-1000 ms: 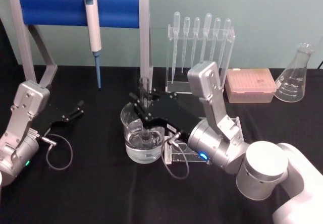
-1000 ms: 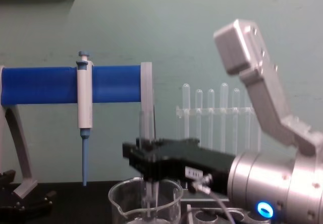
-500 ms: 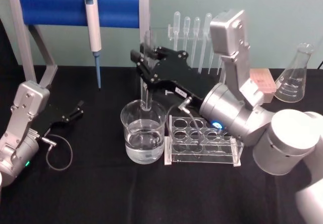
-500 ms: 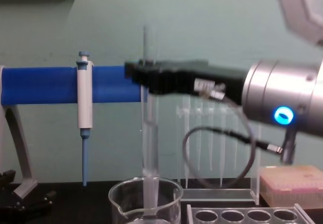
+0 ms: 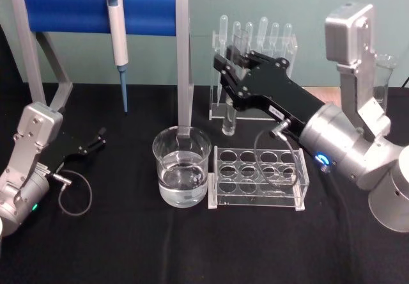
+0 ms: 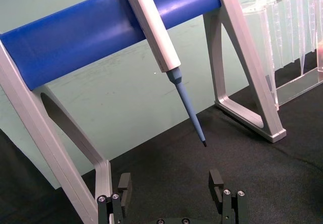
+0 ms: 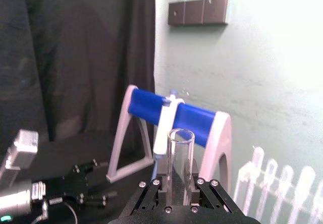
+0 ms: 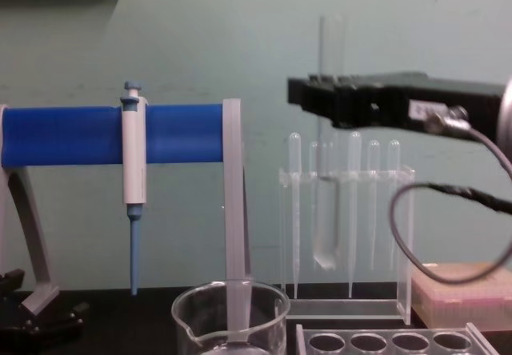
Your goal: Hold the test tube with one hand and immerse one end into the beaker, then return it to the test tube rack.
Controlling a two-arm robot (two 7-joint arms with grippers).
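Observation:
My right gripper point(image 5: 231, 63) is shut on the upper part of the clear test tube point(image 5: 228, 121), which it holds upright in the air. The tube's round bottom point(image 8: 326, 257) hangs well above table level, to the right of the beaker point(image 5: 182, 167) and behind the back left corner of the clear tube rack point(image 5: 258, 196). The beaker holds clear water and stands apart from the tube. In the right wrist view the tube's open rim point(image 7: 180, 135) rises between the black fingers point(image 7: 154, 196). My left gripper point(image 6: 170, 186) rests open and empty at the table's left point(image 5: 94, 141).
A blue-barred stand point(image 5: 96, 10) with a hanging pipette point(image 5: 117, 31) spans the back left. A rack of plastic pipettes point(image 5: 267, 38) stands behind the tube. A pink tip box point(image 8: 468, 289) and a flask point(image 5: 378, 89) sit at the back right.
My right gripper has lifted the tube out of the beaker and carried it rightward, toward the tube rack. The left arm has not moved.

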